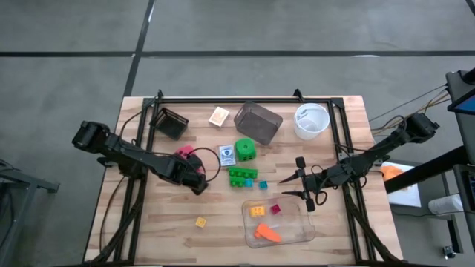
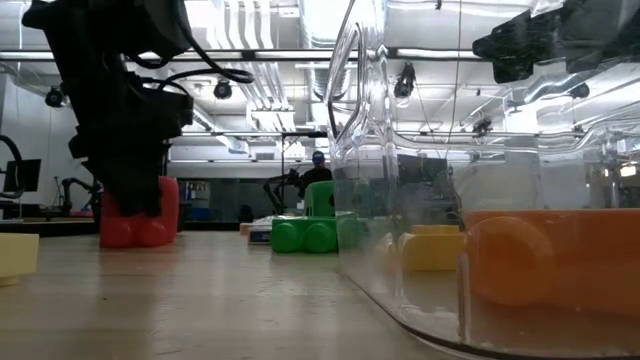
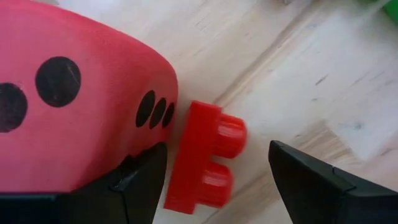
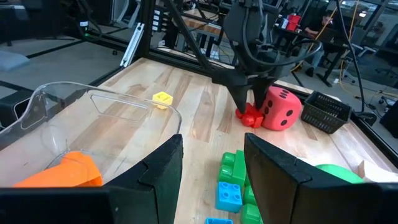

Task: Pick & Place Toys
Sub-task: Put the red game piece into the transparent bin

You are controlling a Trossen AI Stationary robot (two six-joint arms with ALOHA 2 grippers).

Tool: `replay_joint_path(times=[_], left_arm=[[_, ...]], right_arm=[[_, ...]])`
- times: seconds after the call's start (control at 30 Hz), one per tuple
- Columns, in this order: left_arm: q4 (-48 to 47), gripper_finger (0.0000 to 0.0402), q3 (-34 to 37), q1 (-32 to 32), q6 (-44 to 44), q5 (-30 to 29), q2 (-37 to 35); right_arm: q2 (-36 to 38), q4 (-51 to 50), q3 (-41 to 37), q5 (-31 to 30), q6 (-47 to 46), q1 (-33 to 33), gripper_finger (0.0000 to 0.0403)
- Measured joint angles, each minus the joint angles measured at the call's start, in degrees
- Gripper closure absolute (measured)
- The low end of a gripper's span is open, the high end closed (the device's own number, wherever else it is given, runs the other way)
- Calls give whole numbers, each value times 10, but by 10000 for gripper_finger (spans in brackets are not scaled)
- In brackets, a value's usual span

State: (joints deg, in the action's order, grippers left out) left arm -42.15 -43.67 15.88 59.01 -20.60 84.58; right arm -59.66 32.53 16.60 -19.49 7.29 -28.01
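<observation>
Wooden tabletop [image 1: 148,222] in workshop. Clear tray [image 1: 306,236] already holds orange, yellow, pink bricks. Left gripper [image 3: 217,180] down beside pink-red die [image 3: 68,99], jaws wide, straddling small red brick [image 3: 205,155], not yet closed. Right gripper [image 1: 303,185] hovers near tray, jaws part-open, empty. Green die [image 1: 246,149], green bricks [image 1: 242,176], yellow brick [image 1: 200,222] remain outside.

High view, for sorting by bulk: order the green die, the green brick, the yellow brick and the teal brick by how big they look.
Largest to smallest:
1. green die and green brick: look alike in size, so not ranked.
2. yellow brick and teal brick: both tiny, too close to separate.
</observation>
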Motion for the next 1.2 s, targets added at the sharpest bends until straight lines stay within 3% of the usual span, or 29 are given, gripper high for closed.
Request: replay_joint_path(times=[0.53, 0.67, 1.0, 1.07, 1.2], left_arm=[[75, 125, 53, 0, -12, 58, 0], [80, 175, 57, 0, -9, 67, 0], [98, 377, 51, 1, -20, 112, 0], [110, 393, 48, 3, -30, 122, 0], [131, 384, 32, 3, -50, 138, 0]], right_arm=[[0, 0, 0, 0, 0, 0, 235], [0, 0, 0, 0, 0, 0, 235], [0, 0, 0, 0, 0, 0, 235], [0, -1, 0, 0, 0, 0, 235], [0, -3, 0, 0, 0, 0, 235]])
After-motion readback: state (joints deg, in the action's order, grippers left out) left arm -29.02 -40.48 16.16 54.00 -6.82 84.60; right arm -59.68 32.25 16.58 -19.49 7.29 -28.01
